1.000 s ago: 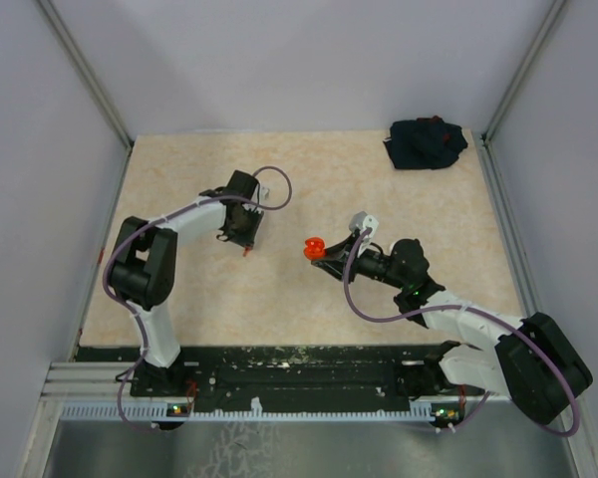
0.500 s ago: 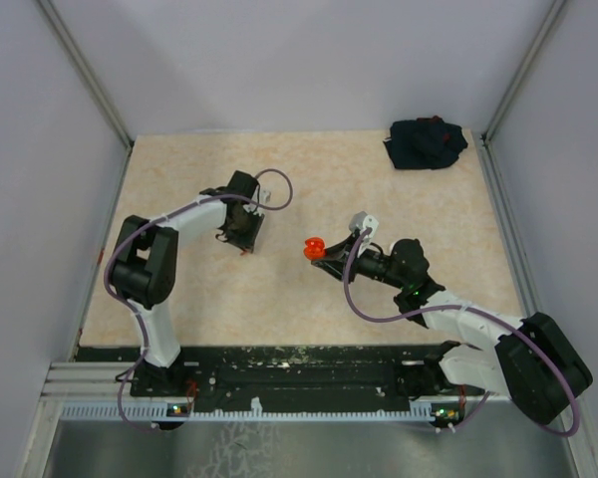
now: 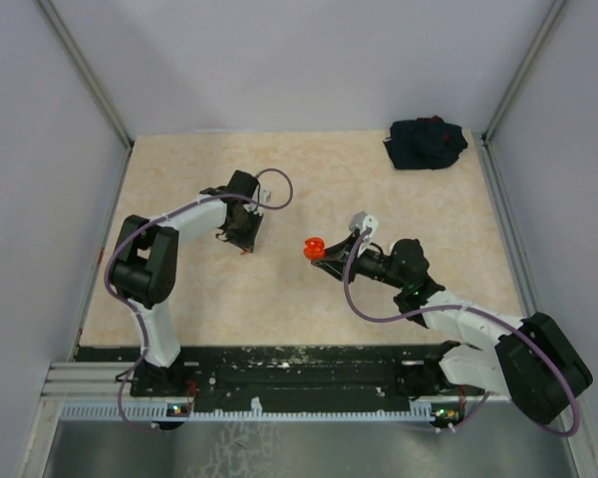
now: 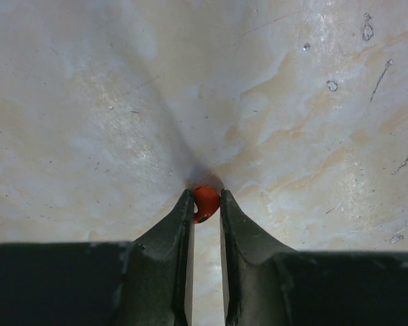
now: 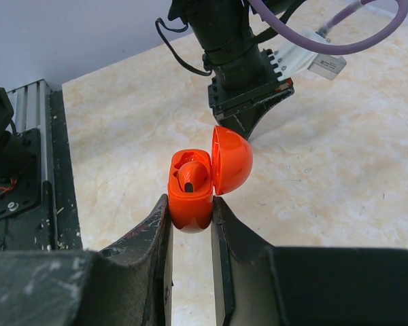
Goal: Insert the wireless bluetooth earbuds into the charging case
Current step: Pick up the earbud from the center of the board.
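Left gripper: jaws closed on a small red plastic earbud, pinched between the fingertips, down against the beige marbled tabletop.

Right gripper: jaws clamped on a glossy red plastic charging case, held upright between the fingers. Its domed lid is hinged open, away from the gripper. A second red earbud sits inside the case.

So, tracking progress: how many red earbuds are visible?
2. One red earbud sits in the open case held by the right gripper; the other earbud is pinched by the left gripper at the table. Others may be hidden.
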